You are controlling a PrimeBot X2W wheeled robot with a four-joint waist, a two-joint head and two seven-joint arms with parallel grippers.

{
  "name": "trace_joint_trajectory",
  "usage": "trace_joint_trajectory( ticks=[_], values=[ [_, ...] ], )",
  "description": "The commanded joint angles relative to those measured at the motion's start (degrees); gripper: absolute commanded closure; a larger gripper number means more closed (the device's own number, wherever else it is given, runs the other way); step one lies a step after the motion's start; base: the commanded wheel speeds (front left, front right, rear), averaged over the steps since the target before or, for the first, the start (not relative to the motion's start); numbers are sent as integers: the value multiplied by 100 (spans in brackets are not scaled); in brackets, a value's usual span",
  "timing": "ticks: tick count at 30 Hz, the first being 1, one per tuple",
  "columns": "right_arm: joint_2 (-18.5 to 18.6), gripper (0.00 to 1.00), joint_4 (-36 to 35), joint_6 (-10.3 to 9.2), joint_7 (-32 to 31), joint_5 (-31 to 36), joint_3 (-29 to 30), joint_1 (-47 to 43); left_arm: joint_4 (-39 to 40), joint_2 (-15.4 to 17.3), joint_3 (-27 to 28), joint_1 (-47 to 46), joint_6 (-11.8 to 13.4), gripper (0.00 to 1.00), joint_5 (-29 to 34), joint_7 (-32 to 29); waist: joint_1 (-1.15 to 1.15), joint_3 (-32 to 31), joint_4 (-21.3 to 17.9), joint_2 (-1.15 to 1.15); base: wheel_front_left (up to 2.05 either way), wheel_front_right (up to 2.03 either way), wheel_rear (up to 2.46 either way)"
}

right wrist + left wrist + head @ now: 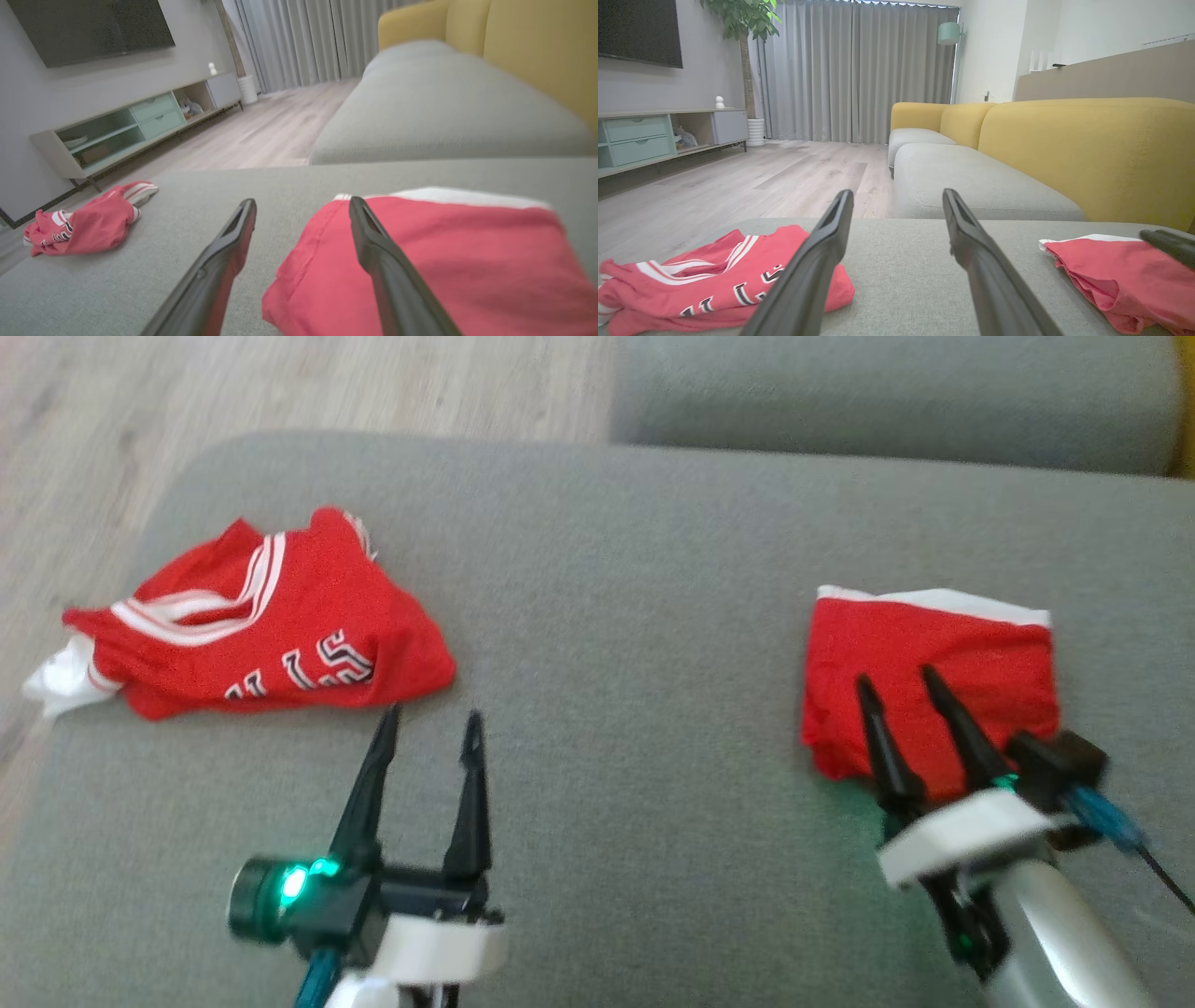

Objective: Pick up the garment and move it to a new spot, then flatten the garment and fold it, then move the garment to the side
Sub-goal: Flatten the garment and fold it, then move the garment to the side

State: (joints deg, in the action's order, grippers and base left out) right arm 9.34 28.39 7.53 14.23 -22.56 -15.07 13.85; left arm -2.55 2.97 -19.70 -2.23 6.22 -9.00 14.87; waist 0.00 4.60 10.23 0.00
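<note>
Head view has the folded garment (929, 686), red with a white band along its far edge, lying as a compact rectangle toward the right side of the grey cushion (635, 616). Its edges are fairly square, though the near left corner bulges a little in the right wrist view (444, 261). The right fingers (882, 737) are spread apart above its near left part and pinch no cloth; whether their tips touch the fabric cannot be told. Judging from this, the moving, flattening and folding look done, and the garment already lies off to one side, so little seems left beyond lifting the arm clear. Well apart on the cushion's left, near the edge by the wooden floor (280, 383), a crumpled jersey (280, 625) with white stripes and lettering lies in a heap, not flattened or folded. The left fingers (373, 775) are spread wide just short of it, holding nothing, and it may be the next piece to handle.
</note>
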Motion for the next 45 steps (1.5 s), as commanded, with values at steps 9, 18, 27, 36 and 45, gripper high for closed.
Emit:
trace_joint_trajectory(
  ticks=[9, 18, 27, 36, 45],
  values=[
    [-133, 0, -2218, -4, 75, 522, 608, -1737, 712, -9, 589, 921, 349, 0, 331, 13, 0, -699, -463, 0, 0, 0, 0],
    [-152, 0, -2983, -4, 76, 1042, 926, -2861, 963, -9, 795, 2002, 311, 0, 502, 13, 0, -1205, -707, 0, 0, 0, 0],
    [-279, 0, -3008, -4, 76, 932, 1224, -3063, 991, -9, 878, 2208, 257, 0, 561, 13, 0, -1245, -737, 0, 0, 0, 0],
    [-289, 0, -2983, -4, 76, 881, 1225, -3064, 978, -9, 904, 2204, 167, 0, 581, 13, 0, -1185, -749, 0, 0, 0, 0],
    [-341, 0, -2962, -4, 76, 903, 1280, -3047, 973, -9, 899, 2166, 119, 0, 613, 13, 0, -1064, -729, 0, 0, 0, 0]
  ],
)
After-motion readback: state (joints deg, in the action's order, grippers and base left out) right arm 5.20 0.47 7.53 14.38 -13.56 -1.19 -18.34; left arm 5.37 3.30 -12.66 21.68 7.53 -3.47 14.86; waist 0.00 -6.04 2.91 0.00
